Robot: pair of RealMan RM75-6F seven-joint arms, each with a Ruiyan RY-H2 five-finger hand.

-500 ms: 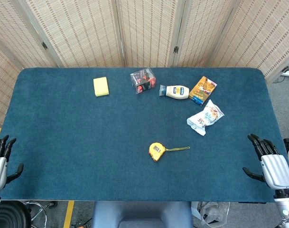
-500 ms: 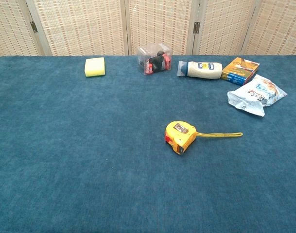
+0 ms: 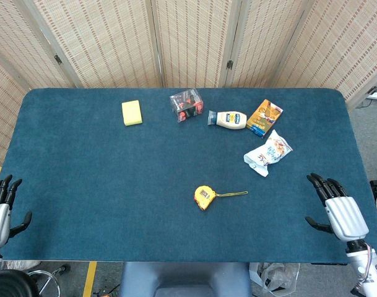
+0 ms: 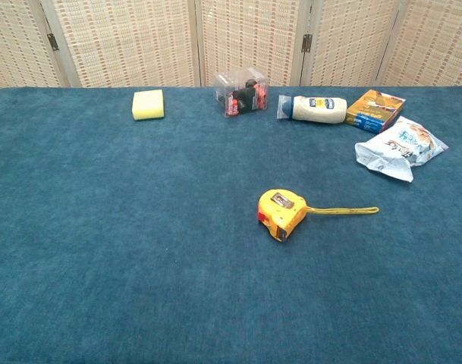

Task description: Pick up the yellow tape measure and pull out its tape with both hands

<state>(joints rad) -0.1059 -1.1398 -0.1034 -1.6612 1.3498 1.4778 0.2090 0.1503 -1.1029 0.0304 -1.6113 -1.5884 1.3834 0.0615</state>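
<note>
The yellow tape measure [image 3: 203,197] lies on the blue table [image 3: 101,179] near the middle front, with a thin yellow strap [image 3: 233,195] trailing to its right. In the chest view the tape measure [image 4: 281,213] lies flat and its strap [image 4: 344,210] points right. My left hand [image 3: 0,213] hovers at the table's front left edge, fingers spread, holding nothing. My right hand [image 3: 338,209] is over the front right corner, fingers apart and empty. Both hands are far from the tape measure and neither shows in the chest view.
Along the back of the table sit a yellow sponge [image 3: 132,112], a clear box with red and black contents [image 3: 186,105], a white squeeze bottle [image 3: 228,119], an orange-blue carton [image 3: 264,117] and a white snack bag [image 3: 268,152]. Folding screens [image 3: 188,37] stand behind.
My right hand has shifted slightly left over the table. The left hand and the tape measure have stayed put.
</note>
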